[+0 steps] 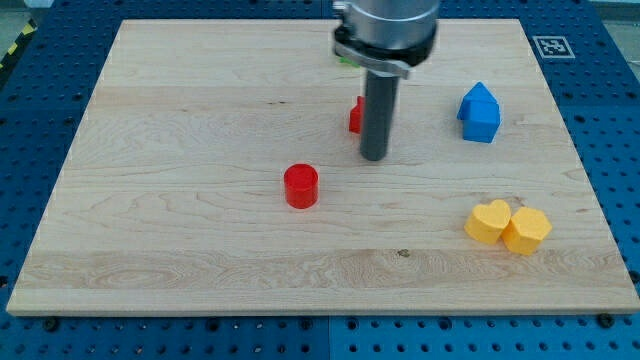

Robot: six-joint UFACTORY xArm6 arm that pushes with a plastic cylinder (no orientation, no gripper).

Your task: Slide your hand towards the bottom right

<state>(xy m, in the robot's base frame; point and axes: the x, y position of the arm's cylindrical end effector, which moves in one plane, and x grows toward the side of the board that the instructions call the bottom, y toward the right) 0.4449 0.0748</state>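
Note:
My tip (374, 157) rests on the wooden board near the middle, slightly toward the view's top. A red block (355, 115) is partly hidden behind the rod, just up and left of the tip; its shape cannot be made out. A red cylinder (301, 186) lies to the left and a little below the tip. A blue cube and a blue triangular block (479, 112) behind it sit to the right of the tip. A yellow heart-shaped block (489, 222) and a yellow hexagonal block (527, 230) touch each other at the lower right.
The wooden board (180, 250) lies on a blue perforated table. A small green thing (343, 60) peeks out behind the arm's body at the top. A marker tag (551, 46) sits at the board's top right corner.

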